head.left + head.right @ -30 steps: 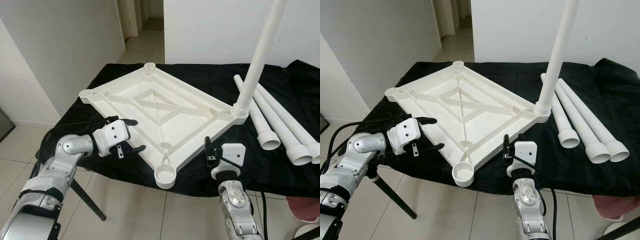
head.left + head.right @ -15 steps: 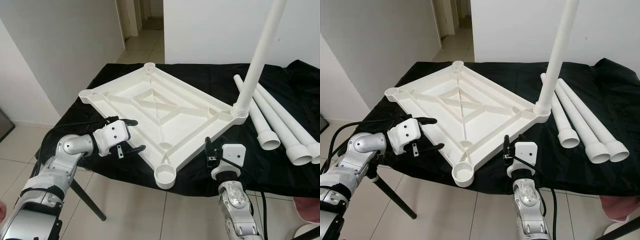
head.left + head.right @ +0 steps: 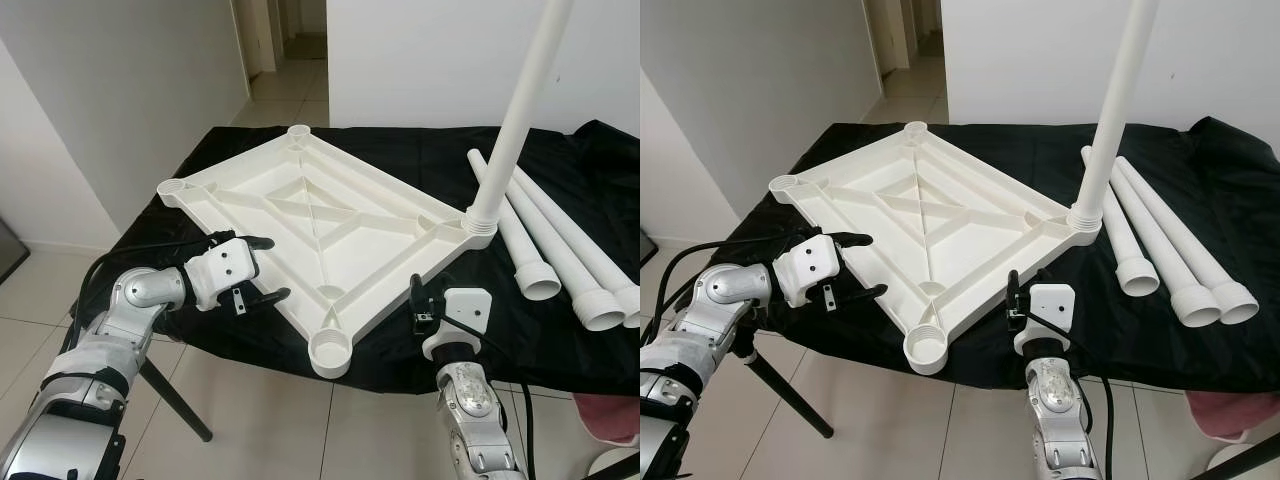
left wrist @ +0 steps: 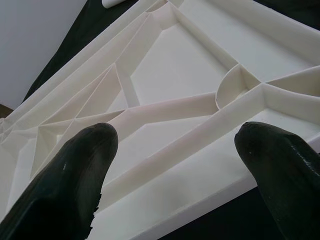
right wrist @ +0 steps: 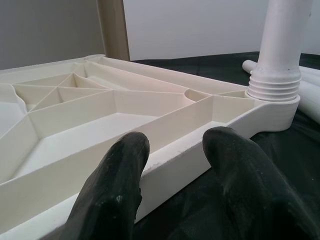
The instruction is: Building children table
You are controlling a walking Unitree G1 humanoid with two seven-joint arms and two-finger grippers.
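Left eye view: left gripper [image 3: 262, 268] gapes wide, empty, at tabletop [image 3: 300, 215] near-left edge; right gripper [image 5: 175, 165] part-open, empty; a careless shove could topple the screwed-in leg [image 3: 520, 110]

Table [image 3: 400, 150] w/ black cloth [image 3: 560, 330] over it, cloth hanging off the front edge; one dark leg [image 3: 175, 400] shows below at the robot's left, on pale tile floor [image 3: 260, 420]. Lying directly on the cloth: white plastic tabletop [image 3: 310, 240], upside down, ribs up, round sockets at corners; near corner socket [image 3: 331, 352] pokes out past the table's front edge. One white tube leg [image 3: 520, 110] stands upright in the right corner socket. Three more white tube legs [image 3: 560, 250] lie side by side on the cloth just right of the tabletop, flared ends toward the robot.
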